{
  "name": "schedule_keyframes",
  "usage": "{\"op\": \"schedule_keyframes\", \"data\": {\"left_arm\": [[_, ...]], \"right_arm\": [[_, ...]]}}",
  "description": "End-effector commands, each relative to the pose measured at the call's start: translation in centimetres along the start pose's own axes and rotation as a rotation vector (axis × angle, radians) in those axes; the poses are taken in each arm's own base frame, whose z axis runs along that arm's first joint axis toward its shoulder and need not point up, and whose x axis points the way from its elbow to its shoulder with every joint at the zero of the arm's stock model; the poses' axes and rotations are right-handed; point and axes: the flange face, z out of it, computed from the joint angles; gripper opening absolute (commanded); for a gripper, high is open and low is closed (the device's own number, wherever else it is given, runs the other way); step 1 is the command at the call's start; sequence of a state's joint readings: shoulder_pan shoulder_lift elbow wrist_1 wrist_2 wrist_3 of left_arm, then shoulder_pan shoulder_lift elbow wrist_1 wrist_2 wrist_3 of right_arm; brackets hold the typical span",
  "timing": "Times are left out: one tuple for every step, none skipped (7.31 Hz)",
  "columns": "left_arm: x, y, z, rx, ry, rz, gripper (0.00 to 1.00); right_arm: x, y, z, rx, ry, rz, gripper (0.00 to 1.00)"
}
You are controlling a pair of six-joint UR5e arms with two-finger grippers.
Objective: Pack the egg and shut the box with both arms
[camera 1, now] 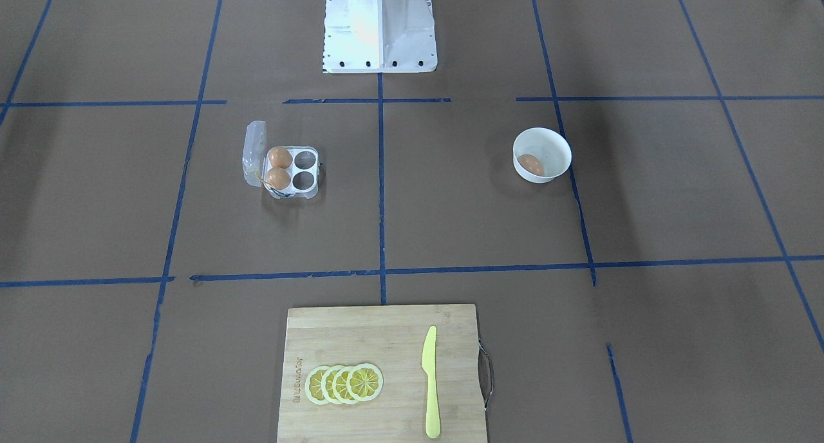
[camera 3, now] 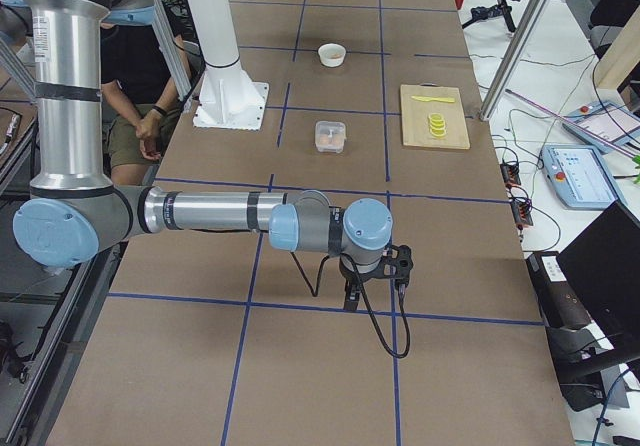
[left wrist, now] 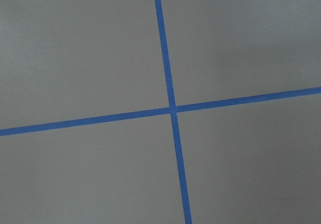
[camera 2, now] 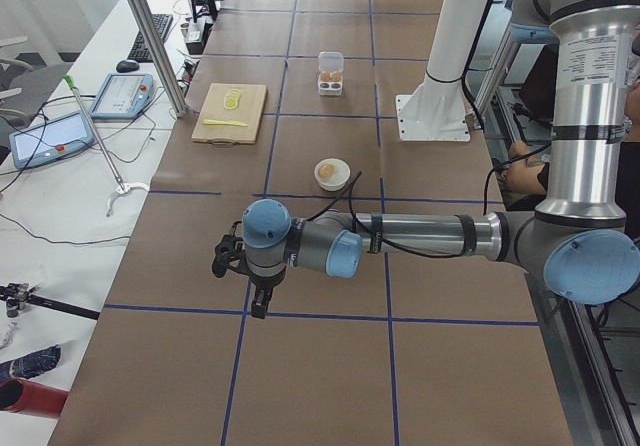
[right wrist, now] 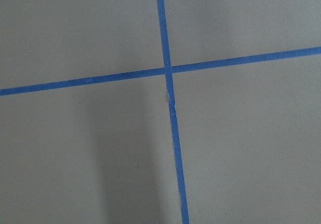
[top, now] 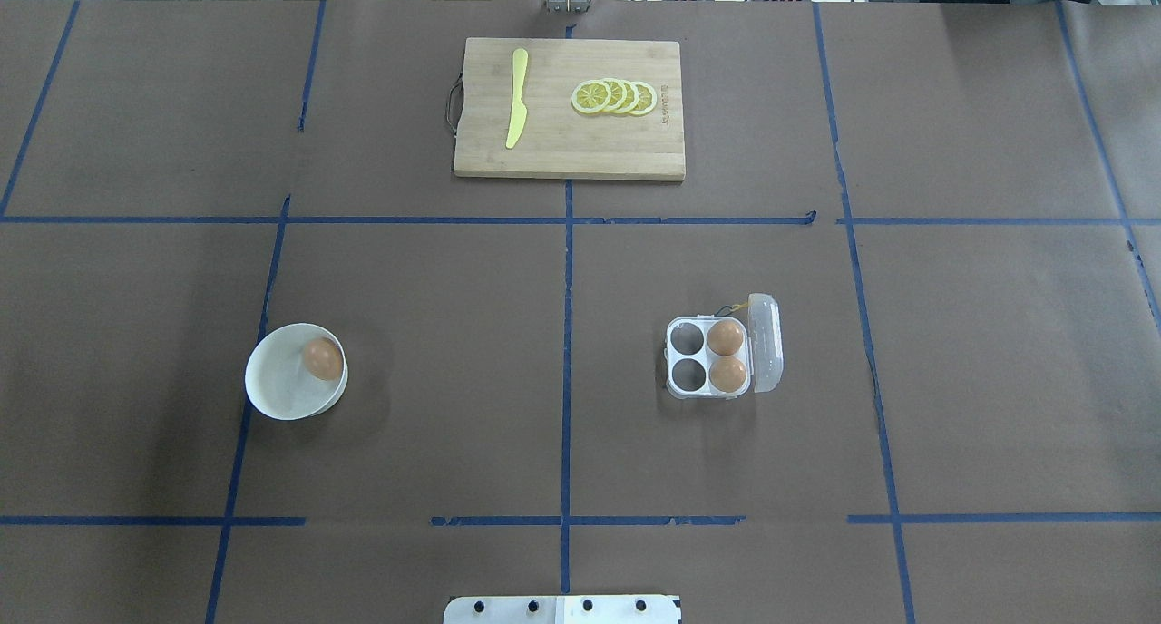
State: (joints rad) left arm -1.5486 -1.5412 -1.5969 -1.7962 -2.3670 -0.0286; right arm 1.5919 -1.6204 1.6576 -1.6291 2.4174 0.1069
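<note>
Three eggs sit on the brown table (camera 1: 450, 224) in the front-facing view. One egg (camera 1: 530, 165) lies in a white bowl (camera 1: 555, 145) at centre right. Two other eggs (camera 1: 279, 157) fill the left-hand cells of the box (camera 1: 302, 180) at centre left, whose clear lid (camera 1: 252, 153) stands open on its left side. A cutting board (camera 1: 360, 340) at bottom centre carries lemon slices (camera 1: 344, 384) and a yellow knife (camera 1: 430, 385). A white pedestal (camera 1: 378, 28) stands at top centre.

Seen from overhead, the bowl with the egg is at lower left and the box is right of centre, well apart. The lid is open to the right, and the board is at top centre.

From the left side, the left arm (camera 2: 420, 234) stretches across the lower middle, with the left gripper (camera 2: 259, 304) pointing down well above the table. Whether its fingers are spread or pressed together cannot be told. The bowl lies above it at mid-frame.

From the right side, the right arm (camera 3: 210, 211) reaches in from the left and the right gripper (camera 3: 353, 294) points down near a tape line. Its finger state cannot be told either. The box sits higher, near centre.

Both wrist views show brown table covering crossed by blue tape (left wrist: 170, 108).
</note>
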Motion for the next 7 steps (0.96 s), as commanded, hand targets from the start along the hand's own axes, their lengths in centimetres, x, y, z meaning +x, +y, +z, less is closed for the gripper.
{"op": "schedule_keyframes", "data": {"left_arm": [[0.5,-0.3,-0.5,0.014,0.002,0.014,1.00],[1.8,-1.0,-1.6,0.038,0.004,0.038,1.00],[3.8,-1.8,-3.5,0.078,0.009,0.076,1.00],[6.4,-2.6,-5.1,0.112,0.018,0.110,1.00],[11.0,-3.1,-4.6,0.105,0.050,0.095,1.00],[16.6,-3.2,-3.5,0.101,0.094,0.045,1.00],[20.8,-2.8,-2.5,0.085,0.137,-0.009,0.99]], "right_arm": [[-0.2,0.0,-0.4,0.008,0.000,0.001,1.00],[-0.5,-0.3,-0.6,0.013,-0.002,-0.002,1.00],[-0.8,-0.4,-0.9,0.018,-0.005,-0.006,1.00],[-1.8,-0.6,-1.7,0.035,-0.009,-0.024,1.00],[-2.0,-0.7,-1.9,0.038,-0.009,-0.029,1.00],[-2.3,-0.8,-2.1,0.042,-0.008,-0.035,1.00],[-2.6,-1.1,-2.3,0.047,-0.011,-0.041,1.00]]}}
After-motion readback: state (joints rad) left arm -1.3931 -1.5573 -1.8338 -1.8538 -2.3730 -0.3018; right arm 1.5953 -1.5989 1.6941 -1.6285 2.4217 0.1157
